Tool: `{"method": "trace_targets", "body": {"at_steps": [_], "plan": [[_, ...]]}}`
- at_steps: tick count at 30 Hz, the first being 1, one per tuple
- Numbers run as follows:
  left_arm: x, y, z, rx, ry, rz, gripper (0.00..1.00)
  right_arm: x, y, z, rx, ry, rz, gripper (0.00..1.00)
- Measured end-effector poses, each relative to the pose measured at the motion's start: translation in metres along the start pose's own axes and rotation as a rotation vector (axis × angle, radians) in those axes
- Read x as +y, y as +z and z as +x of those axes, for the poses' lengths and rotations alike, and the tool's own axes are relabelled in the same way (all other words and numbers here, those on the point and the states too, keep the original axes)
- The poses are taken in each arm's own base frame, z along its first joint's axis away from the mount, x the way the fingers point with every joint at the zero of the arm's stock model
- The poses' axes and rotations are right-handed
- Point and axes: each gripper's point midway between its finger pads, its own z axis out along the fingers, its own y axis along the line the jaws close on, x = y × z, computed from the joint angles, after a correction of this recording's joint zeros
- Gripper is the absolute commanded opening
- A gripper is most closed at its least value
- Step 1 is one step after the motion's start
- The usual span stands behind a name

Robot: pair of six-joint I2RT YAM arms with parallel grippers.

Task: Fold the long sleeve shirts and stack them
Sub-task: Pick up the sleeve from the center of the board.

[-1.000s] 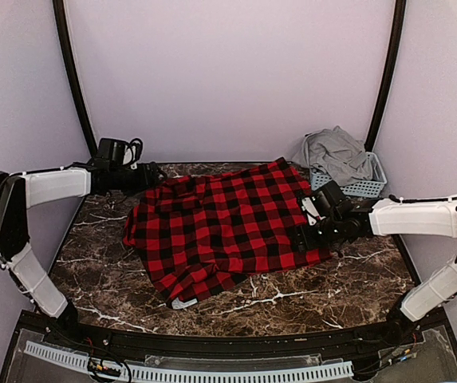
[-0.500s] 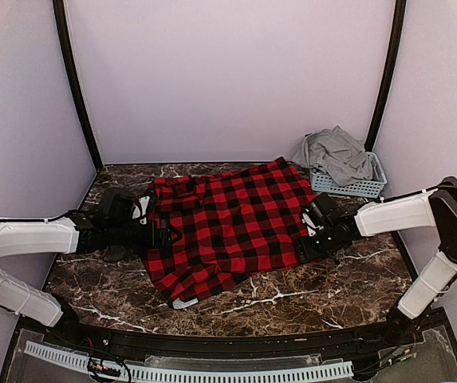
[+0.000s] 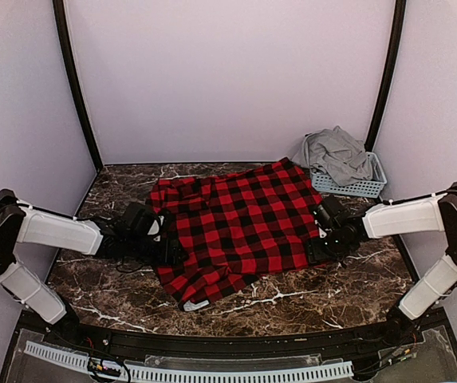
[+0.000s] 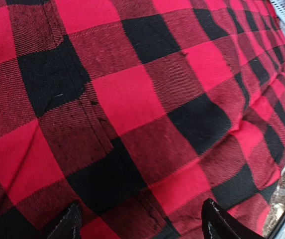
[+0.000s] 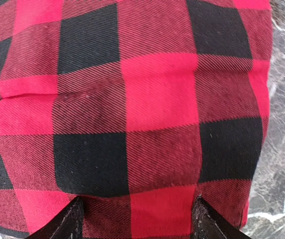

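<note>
Both my jaws are spread wide and grip nothing, left gripper and right gripper pressed on opposite side edges of the flat red-and-black check shirt; only the top view shows the grey shirt heaped in the basket, plus a white hem tag, unreadable.

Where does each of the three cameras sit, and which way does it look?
Top external: high behind, looking down on the table, checked shirt, basket; left arm and right arm show.
Left wrist: on the left arm, close over the checked shirt; left pincer tips show.
Right wrist: likewise on the right arm; right pincer tips, shirt edge, table.
Shared: the checked shirt.
</note>
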Motion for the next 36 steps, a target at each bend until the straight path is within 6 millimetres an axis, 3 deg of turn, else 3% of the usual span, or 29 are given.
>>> {"method": "trace_targets", "body": {"at_steps": [8, 15, 19, 24, 30, 36], "plan": [[0.006, 0.022, -0.023, -0.012, 0.044, -0.096, 0.80, -0.010, -0.003, 0.000, 0.028, 0.001, 0.068, 0.72], [0.002, 0.011, -0.027, -0.029, 0.075, -0.108, 0.84, 0.000, -0.022, -0.008, -0.013, -0.020, 0.005, 0.74], [-0.037, -0.018, -0.039, -0.097, 0.122, 0.004, 0.84, 0.016, -0.036, -0.021, -0.073, -0.028, -0.076, 0.74], [-0.091, -0.042, -0.025, -0.104, 0.220, 0.161, 0.79, 0.026, -0.034, -0.025, -0.086, -0.038, -0.121, 0.74], [-0.128, -0.042, 0.013, -0.028, 0.350, 0.256, 0.74, 0.030, -0.020, -0.025, -0.074, -0.062, -0.122, 0.74], [-0.163, -0.015, 0.054, 0.083, 0.515, 0.284, 0.70, 0.028, -0.011, -0.026, -0.065, -0.066, -0.127, 0.74]]}}
